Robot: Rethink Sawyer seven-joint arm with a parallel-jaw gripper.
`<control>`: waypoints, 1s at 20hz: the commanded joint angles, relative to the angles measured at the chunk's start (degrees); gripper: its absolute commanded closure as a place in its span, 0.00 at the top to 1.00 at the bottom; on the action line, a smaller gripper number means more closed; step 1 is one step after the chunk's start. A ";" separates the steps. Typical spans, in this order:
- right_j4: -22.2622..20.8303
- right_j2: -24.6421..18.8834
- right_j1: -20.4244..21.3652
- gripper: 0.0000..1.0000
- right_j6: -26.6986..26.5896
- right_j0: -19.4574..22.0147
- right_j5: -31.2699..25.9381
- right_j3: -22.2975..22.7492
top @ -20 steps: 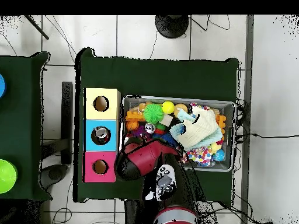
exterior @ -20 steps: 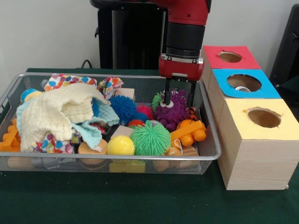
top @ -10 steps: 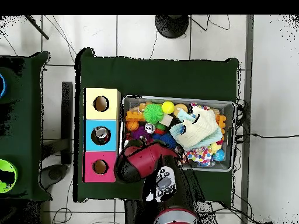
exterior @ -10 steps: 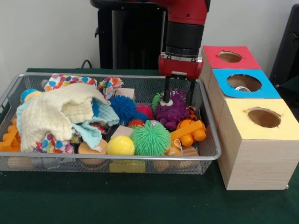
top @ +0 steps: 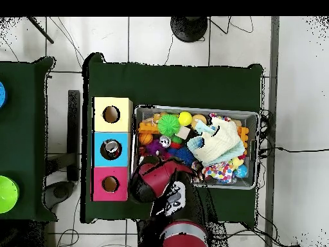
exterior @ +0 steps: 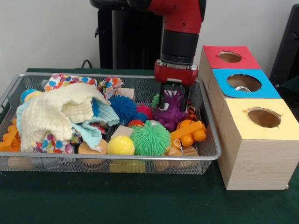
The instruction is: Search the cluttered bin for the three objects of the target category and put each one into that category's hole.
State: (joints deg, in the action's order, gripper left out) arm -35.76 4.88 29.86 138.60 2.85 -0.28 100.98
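Open fingers around purple spiky toy [exterior: 171, 111] (apparently), gripper [exterior: 173, 103] near bin [exterior: 211, 135] edge.

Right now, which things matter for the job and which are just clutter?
In play: purple spiky toy under the gripper, green spiky ball, blue spiky ball, three boxes with holes.
Clutter: cloths, yellow ball, orange toy.
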 commanded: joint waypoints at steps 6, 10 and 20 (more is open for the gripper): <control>-1.36 -1.37 -7.15 1.00 0.46 1.87 3.07 -7.71; -0.92 -1.96 -6.62 1.00 0.62 2.50 2.18 -7.63; -0.37 -4.31 -5.07 0.00 -0.26 4.43 -1.05 -6.40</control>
State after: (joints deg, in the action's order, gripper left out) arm -35.74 4.86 26.78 138.60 4.71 2.40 97.65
